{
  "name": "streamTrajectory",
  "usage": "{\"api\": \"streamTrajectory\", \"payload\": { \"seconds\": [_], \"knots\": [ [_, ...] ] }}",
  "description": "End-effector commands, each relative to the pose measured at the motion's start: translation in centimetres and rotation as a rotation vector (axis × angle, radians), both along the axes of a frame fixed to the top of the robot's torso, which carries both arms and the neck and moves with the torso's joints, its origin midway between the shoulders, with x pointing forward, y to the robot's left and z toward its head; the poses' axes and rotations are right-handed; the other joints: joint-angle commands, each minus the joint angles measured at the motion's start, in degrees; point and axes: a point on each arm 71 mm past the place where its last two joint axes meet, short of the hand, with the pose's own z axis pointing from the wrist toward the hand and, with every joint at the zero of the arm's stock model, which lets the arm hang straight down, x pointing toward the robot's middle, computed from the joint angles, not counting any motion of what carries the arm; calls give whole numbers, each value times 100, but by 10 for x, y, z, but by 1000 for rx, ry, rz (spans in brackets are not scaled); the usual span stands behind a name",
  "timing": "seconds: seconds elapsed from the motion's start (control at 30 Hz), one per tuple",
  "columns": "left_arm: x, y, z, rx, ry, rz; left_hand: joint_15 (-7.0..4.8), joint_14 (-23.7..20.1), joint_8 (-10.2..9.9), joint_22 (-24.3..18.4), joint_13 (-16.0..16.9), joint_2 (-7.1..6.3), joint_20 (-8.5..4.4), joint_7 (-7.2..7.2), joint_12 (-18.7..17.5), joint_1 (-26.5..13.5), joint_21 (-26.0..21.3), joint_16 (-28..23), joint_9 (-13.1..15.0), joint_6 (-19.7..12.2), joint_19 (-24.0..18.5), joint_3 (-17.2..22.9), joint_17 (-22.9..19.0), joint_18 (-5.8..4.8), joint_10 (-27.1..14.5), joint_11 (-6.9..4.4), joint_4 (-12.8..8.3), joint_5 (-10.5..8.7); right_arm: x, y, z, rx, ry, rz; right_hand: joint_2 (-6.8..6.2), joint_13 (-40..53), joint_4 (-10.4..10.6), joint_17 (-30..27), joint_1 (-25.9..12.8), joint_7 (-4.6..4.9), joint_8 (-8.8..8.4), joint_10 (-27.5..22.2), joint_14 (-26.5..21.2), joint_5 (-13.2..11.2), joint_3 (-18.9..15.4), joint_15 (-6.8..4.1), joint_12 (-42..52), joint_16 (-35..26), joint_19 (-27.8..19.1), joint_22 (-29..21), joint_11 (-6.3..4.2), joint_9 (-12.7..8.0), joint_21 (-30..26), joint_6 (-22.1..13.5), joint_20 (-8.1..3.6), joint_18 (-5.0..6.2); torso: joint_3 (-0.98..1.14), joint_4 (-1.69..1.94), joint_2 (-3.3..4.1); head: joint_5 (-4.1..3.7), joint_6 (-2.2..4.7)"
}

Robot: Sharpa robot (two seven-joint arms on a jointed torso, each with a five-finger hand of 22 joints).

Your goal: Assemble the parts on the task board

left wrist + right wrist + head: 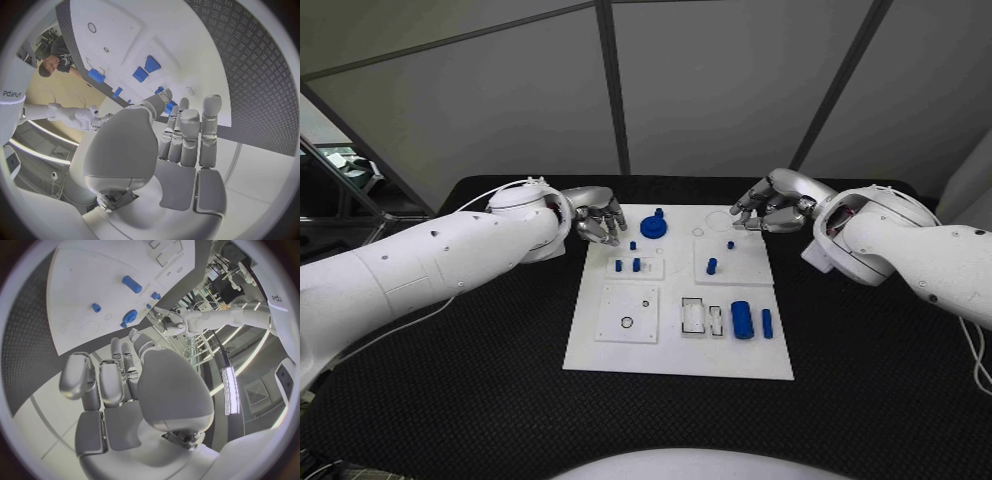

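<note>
Poised empty with fingers loosely apart at the far corners of the flat white plastic task board (678,345) on the black desk (877,380): left robot hand (599,218) and right robot hand (769,212), small blue parts (741,320) lying between and nearer, likely awaiting a first pick.

Task board (678,345) smooth white plastic; table (877,380) black, textured.

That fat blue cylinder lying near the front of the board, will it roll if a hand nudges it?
Probably: the blue cylinder lies on its round side on the flat white board, so a sideways nudge may roll it. It looks rigid and likely light. Its smooth surface could slip between fingers.
</note>
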Motion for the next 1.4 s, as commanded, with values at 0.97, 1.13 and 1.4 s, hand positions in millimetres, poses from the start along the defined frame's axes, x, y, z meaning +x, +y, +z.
{"api": "streamTrajectory", "payload": {
  "seconds": [0.97,1.13,1.4],
  "knots": [
    [-29,27,24,-1205,296,183,28,-683,11,-885,311,263,7,63,174,-13,-1278,-2391,202,498,-504,-34,-2052,201,171,7,23,-28,8,25,-37,-425,-103,48,-299,-1463,-366,187,-84,76,-49,445,129,-64,559,98,-1259,59,100,42,135,-42,-22,44,123,80,0,-2,11,-327,87],
    [-29,27,24,-1214,299,181,30,-677,1,-915,321,265,13,62,176,-32,-1320,-2430,208,497,-498,-51,-2067,201,169,9,33,-79,7,28,-40,-421,-90,64,-278,-1520,-408,200,-77,75,-43,502,130,-53,618,104,-1298,68,108,59,136,-38,-10,54,128,77,-4,-2,9,-311,72],
    [-30,25,25,-1217,303,177,32,-682,-8,-936,330,265,15,65,178,-32,-1350,-2461,212,494,-497,-57,-2078,202,169,9,29,-90,5,33,-43,-418,-76,82,-243,-1589,-453,225,-85,68,-33,584,133,-42,701,100,-1342,85,120,88,130,-31,8,85,129,72,-2,-3,8,-298,61]
  ]
}}
